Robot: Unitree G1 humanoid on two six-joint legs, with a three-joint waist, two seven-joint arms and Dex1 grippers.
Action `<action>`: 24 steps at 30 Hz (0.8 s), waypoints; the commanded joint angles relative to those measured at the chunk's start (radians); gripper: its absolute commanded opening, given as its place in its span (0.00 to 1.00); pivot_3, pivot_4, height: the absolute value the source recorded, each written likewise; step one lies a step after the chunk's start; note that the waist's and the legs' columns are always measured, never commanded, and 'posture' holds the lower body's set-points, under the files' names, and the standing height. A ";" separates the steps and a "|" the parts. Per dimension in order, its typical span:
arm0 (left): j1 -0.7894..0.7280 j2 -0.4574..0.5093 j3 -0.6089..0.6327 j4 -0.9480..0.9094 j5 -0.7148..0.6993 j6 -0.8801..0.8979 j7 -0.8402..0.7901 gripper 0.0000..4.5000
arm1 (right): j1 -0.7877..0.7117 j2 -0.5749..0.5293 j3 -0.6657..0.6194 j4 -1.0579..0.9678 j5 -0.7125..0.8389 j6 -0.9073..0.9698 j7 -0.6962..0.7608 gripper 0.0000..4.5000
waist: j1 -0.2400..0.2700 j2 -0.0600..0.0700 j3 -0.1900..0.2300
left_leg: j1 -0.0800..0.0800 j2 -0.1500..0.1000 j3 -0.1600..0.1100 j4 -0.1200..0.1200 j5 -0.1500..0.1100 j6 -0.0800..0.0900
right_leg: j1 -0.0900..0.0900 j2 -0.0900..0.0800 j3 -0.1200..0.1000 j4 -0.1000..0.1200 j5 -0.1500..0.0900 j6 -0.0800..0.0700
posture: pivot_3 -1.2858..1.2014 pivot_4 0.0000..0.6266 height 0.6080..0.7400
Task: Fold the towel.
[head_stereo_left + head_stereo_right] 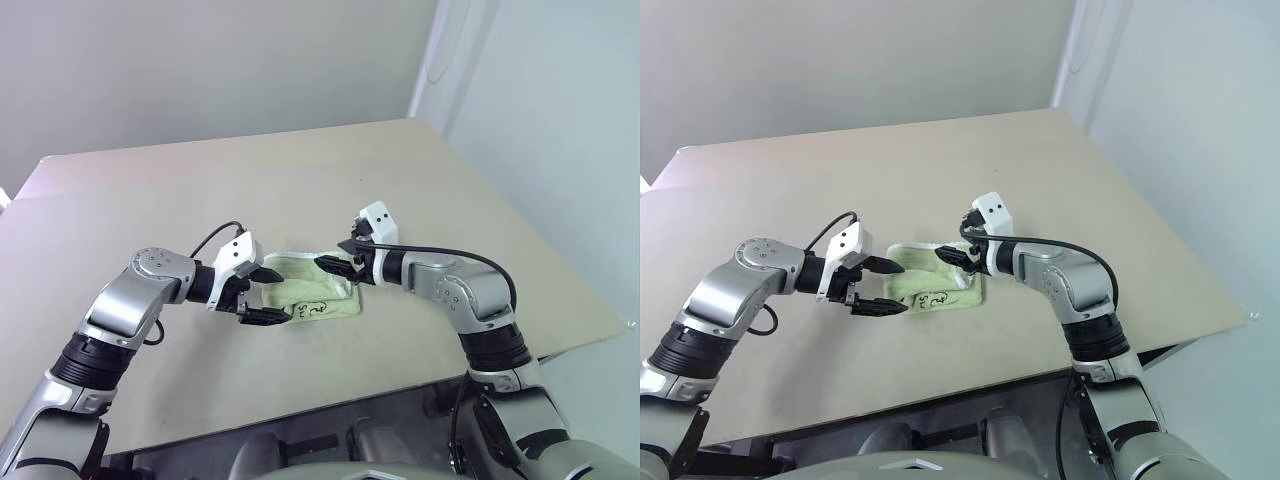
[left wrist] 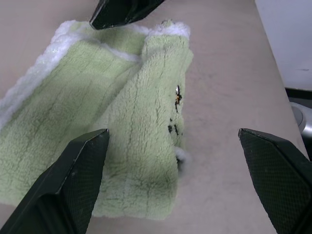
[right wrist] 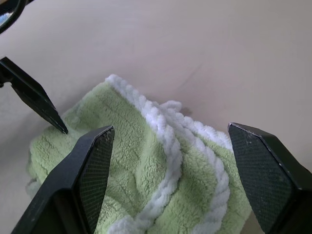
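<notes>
The beige bench (image 1: 420, 180) carries the towel (image 1: 315, 290) near its middle, folded into a small light-green bundle with white edging and dark marks showing. The left claw (image 1: 262, 295) hangs at the towel's left edge, fingers spread and empty. The right claw (image 1: 335, 262) hovers over its right part, also spread, gripping nothing.

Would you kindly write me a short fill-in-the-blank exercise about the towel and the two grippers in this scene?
1. The towel lies on the ____.
2. Its edging is stitched in ____.
3. The left gripper has its fingers ____.
4. The right gripper holds ____.

Missing words: table; white; open; nothing
</notes>
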 commanded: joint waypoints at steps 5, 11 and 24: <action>-0.019 0.028 0.063 -0.026 -0.030 0.018 0.022 0.99 | 0.017 0.011 0.042 -0.018 -0.026 -0.054 0.046 0.86 | 0.001 0.000 0.000 | 0.000 0.000 0.000 0.000 0.000 0.000 | 0.000 0.000 0.000 0.000 0.000 0.000 | 0.52 0.00 1.00; -0.014 0.035 0.068 -0.020 -0.026 0.018 0.032 0.99 | 0.019 0.027 0.063 0.003 -0.059 -0.085 0.044 0.86 | 0.001 0.000 0.000 | 0.000 0.000 0.000 0.000 0.000 0.000 | 0.000 0.000 0.000 0.000 0.000 0.000 | 0.52 0.00 1.00; 0.027 0.046 0.071 -0.029 -0.024 0.012 0.064 1.00 | 0.009 0.040 0.055 0.019 -0.112 -0.160 0.064 0.00 | 0.001 0.000 0.000 | 0.000 0.000 0.000 0.000 0.000 0.000 | 0.000 0.000 0.000 0.000 0.000 0.000 | 0.52 0.00 1.00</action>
